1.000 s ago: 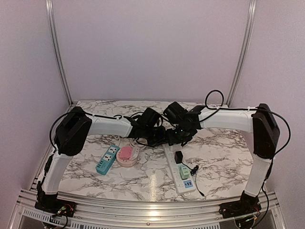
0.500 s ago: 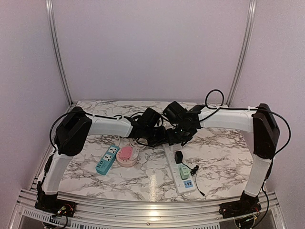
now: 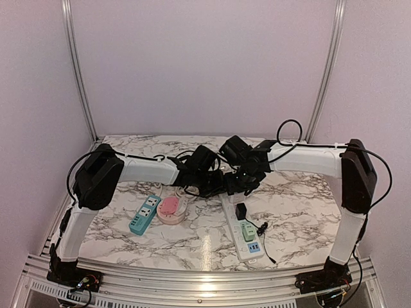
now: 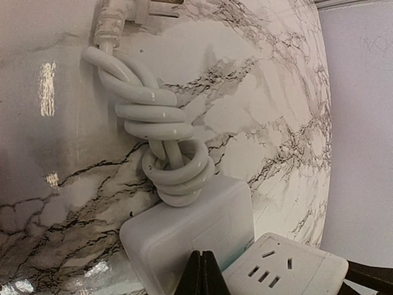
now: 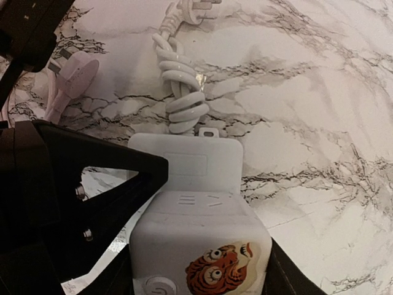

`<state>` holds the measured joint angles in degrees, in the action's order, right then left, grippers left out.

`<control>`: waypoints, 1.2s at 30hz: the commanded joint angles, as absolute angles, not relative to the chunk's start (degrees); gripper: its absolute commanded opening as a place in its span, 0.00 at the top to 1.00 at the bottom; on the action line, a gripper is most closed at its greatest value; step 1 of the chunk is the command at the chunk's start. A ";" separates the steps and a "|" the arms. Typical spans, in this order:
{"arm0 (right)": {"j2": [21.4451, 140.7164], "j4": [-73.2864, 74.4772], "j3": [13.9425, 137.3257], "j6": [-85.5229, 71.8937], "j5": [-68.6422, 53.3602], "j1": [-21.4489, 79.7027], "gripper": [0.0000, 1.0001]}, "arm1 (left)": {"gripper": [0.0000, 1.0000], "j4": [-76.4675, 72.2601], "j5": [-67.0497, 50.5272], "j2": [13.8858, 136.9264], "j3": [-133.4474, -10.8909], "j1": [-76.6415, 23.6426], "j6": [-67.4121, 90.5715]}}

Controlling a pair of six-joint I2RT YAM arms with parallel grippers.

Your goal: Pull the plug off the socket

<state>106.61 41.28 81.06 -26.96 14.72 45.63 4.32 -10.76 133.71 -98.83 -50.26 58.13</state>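
A teal power strip (image 3: 144, 215) and a pink one (image 3: 170, 208) lie to the left of the white power strip (image 3: 235, 226), apart from it and outside this job.

The left gripper (image 3: 215, 186) hangs at the white power strip's far end, on its left side. In its wrist view the jaws meet at a point with only a hairline between them, so they are closed on nothing, with the tips just over the strip's end block. The knotted white cord (image 4: 163, 141) trails off beyond that end.

The right gripper (image 3: 239, 186) sits over the same far end. Its wrist view shows a white cube-shaped plug with a tiger sticker (image 5: 221, 267), filling the gap between the two black fingers (image 5: 92, 203), so the jaws look clamped on that plug, not on the strip.

The black plug (image 3: 241, 210) stands in a socket partway along the white power strip, on the bases' side of both grippers and close to them. The strip's long axis runs from the grippers toward the right arm's base. The white plug rises off its face, so the pull will likely be straight up. With the left arm steadying the strip, the right gripper looks the one to pull off the white plug it already holds.
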 commanded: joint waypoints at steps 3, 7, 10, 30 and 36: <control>101.70 42.23 86.06 -26.52 18.37 45.70 0.77 | 1.00 15.30 -7.48 138.34 -95.42 -50.65 57.57; 101.63 42.38 86.52 -26.50 18.36 45.52 0.77 | 1.00 15.42 -7.41 138.34 -95.45 -50.66 57.50; 101.52 42.68 86.57 -26.29 18.46 45.31 0.77 | 1.00 15.33 -7.46 138.25 -95.36 -50.63 57.40; 96.94 35.01 81.25 -24.23 13.00 36.46 0.77 | 1.00 22.51 -8.36 132.26 -107.78 -50.70 48.59; 95.16 23.36 75.11 -23.85 2.33 29.35 0.77 | 1.00 24.94 -7.60 127.22 -107.98 -50.59 46.03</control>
<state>97.43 33.45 77.89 -24.60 10.48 33.39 19.84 -8.86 132.35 -106.89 -50.37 49.39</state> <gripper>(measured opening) 0.576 0.005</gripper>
